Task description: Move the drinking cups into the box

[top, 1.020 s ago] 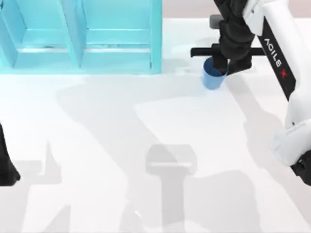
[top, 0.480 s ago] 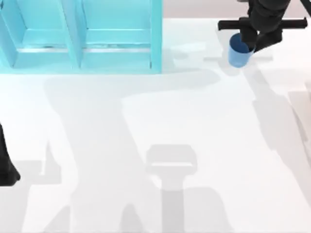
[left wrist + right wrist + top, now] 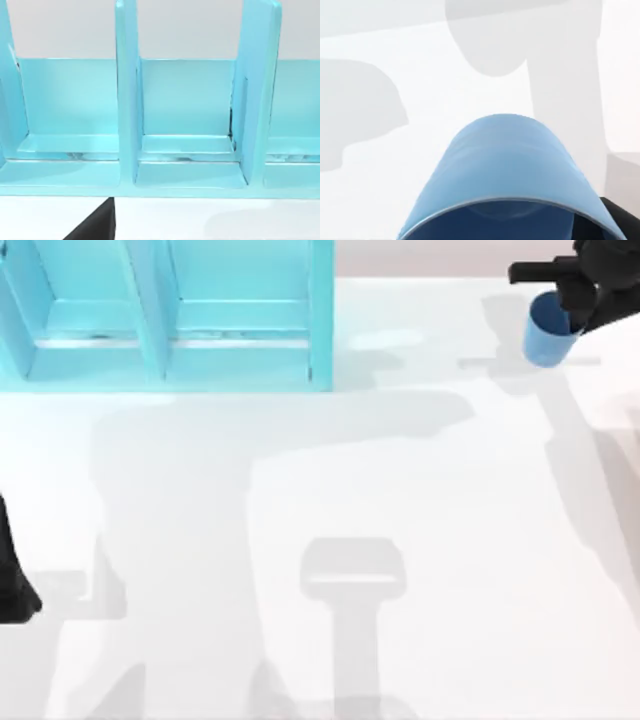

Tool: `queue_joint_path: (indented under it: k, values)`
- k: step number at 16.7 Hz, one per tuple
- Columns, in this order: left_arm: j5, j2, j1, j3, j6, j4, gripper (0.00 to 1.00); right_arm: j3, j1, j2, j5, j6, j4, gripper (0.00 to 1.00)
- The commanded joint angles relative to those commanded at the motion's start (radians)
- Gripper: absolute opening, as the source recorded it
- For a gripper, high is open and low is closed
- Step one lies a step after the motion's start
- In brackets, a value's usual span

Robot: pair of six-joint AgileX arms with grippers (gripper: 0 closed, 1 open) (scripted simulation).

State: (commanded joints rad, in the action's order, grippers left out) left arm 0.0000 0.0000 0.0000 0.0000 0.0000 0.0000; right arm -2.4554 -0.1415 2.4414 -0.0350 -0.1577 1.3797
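A bright blue drinking cup [image 3: 546,340] hangs upright above the table's far right, held at its rim by my right gripper [image 3: 572,312], which is shut on it. The right wrist view looks down on the same cup [image 3: 510,165], with a dark fingertip [image 3: 616,220] at its rim. The box [image 3: 320,320] is a light blue open container with upright dividers at the far left of the table, well apart from the cup. The left wrist view faces the box's compartments [image 3: 185,105] from the side. My left arm [image 3: 12,580] rests at the table's left edge.
The white table [image 3: 330,490] spreads between the box and the near edge, crossed only by soft shadows of the arms. A dark part of the left arm [image 3: 95,227] shows low in the left wrist view.
My right gripper has carried the blue cup to the right and slightly toward the far edge, farther from the box. The left arm has not moved.
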Motion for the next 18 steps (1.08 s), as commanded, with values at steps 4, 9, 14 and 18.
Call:
queue_joint_path:
  k: [4,9,14,18]
  values:
    - [0.0,0.0,0.0,0.0,0.0,0.0,1.0,0.005,0.001,-0.004,0.0,0.001,-0.002,0.0]
    - [0.0,0.0,0.0,0.0,0.0,0.0,1.0,0.071,0.065,-0.054,0.017,0.064,0.023,0.0]
    - [0.0,0.0,0.0,0.0,0.0,0.0,1.0,0.3,0.315,-0.226,0.034,0.315,0.055,0.0]
    - [0.0,0.0,0.0,0.0,0.0,0.0,1.0,0.509,0.575,-0.398,0.05,0.578,0.069,0.0]
